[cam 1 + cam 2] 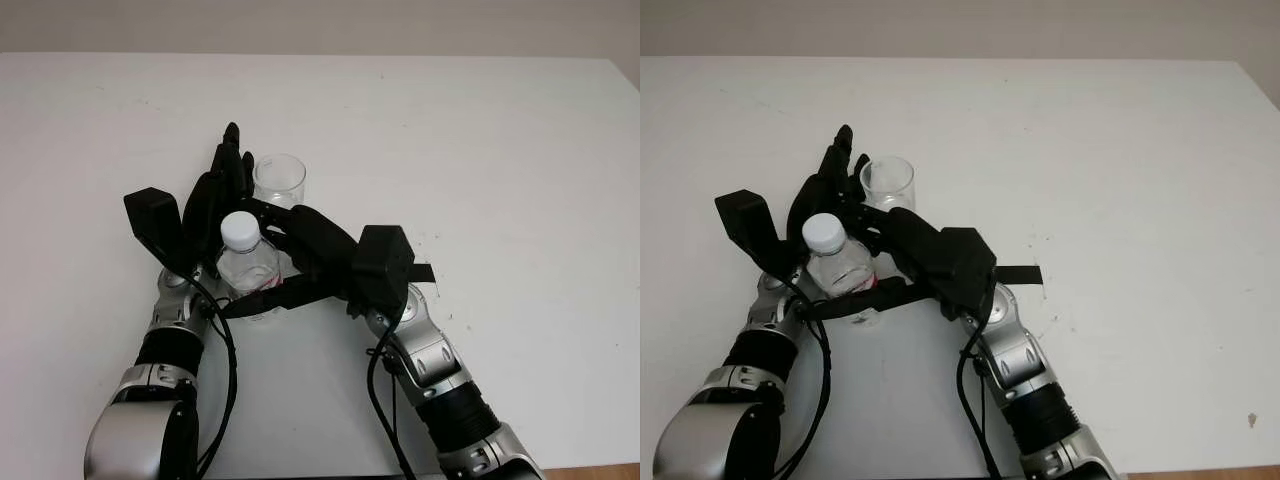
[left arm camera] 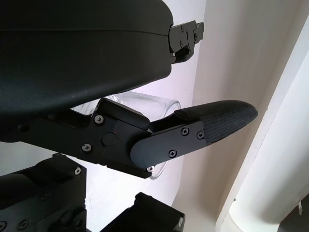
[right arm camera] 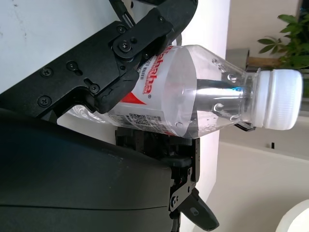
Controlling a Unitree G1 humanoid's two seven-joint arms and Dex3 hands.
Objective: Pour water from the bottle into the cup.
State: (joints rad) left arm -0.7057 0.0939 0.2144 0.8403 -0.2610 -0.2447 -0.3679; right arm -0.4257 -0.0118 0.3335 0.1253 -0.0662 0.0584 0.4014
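A clear water bottle with a white cap and a red label stands upright on the white table. My right hand is shut on it, fingers crossing the label from the right. Just behind the bottle stands an empty clear cup. My left hand is open on the left of the bottle, its fingers reaching up along the cup's left side. In the left wrist view the cup's rim shows behind one finger. Whether that hand touches the cup I cannot tell.
The two forearms converge toward the bottle. A black strap end sticks out from the right wrist. Bare white tabletop spreads to the right and behind the cup.
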